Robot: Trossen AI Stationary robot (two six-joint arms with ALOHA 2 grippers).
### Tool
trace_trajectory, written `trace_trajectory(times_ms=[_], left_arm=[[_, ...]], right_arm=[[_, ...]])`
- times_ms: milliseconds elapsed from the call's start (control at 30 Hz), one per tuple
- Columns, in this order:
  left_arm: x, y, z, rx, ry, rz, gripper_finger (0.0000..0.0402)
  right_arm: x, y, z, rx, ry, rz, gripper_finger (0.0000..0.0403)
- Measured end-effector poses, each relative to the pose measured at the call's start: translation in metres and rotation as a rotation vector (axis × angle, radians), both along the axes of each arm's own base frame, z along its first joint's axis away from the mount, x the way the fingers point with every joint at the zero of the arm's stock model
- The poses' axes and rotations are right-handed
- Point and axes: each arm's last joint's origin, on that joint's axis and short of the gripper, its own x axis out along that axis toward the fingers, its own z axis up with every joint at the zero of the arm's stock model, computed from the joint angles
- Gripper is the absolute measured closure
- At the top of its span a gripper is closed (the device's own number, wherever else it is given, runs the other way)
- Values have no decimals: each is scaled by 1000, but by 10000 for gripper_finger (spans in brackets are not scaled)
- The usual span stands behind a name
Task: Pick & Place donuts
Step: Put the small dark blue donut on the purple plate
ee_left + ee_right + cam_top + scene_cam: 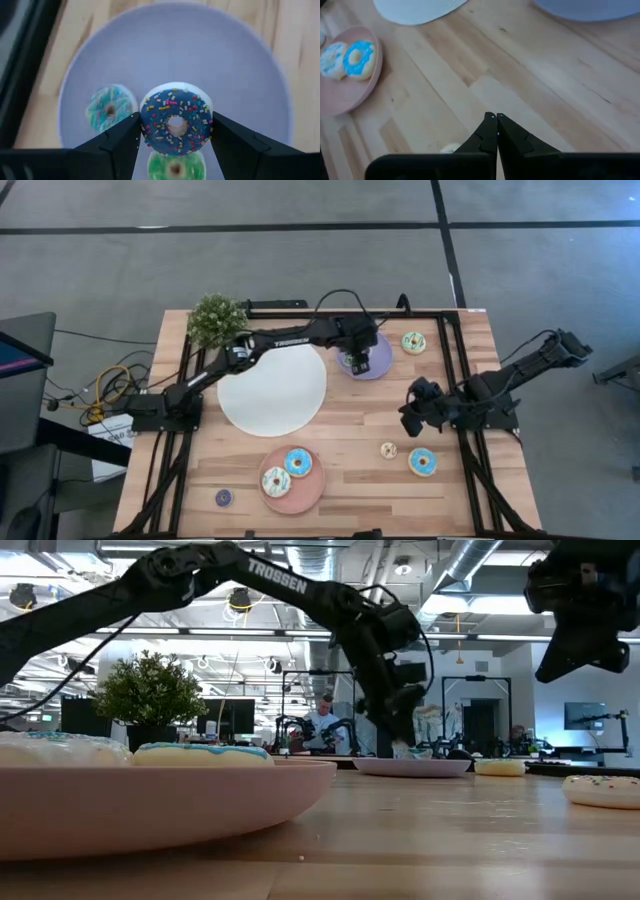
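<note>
Lilac plate (250,65), fingers (120,145) gripping sprinkled donut (176,124)

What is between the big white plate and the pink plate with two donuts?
Nothing: in the high view only bare wooden table lies between the white plate and the pink plate. No donut sits in that gap.

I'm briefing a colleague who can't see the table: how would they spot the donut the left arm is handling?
Find the lilac plate at the table's far side, right of the big white plate. The left gripper is over it, fingers either side of the sprinkled donut. Its dark blue icing with coloured sprinkles separates it from the smaller teal and green donuts beside it.
</note>
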Motion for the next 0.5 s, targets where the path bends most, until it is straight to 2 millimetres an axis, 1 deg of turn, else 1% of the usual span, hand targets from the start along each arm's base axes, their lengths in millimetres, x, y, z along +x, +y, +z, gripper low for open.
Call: trace_trajectory(times_ms=[67, 133, 200, 433, 500], left_arm=[[6, 0, -2, -6, -59, -28, 184], [8, 0, -4, -22, -77, -45, 184], [14, 1, -6, 1, -130, -50, 184], [12, 2, -16, 0, -77, -59, 184], [12, 3, -17, -3, -77, -58, 184]], right_arm=[[1, -2, 0, 8, -2, -23, 402], [1, -4, 0, 8, -2, -35, 402], [2, -5, 0, 8, -2, -44, 402], [3, -7, 0, 10, -4, -56, 402], [3, -8, 0, 10, -5, -63, 402]])
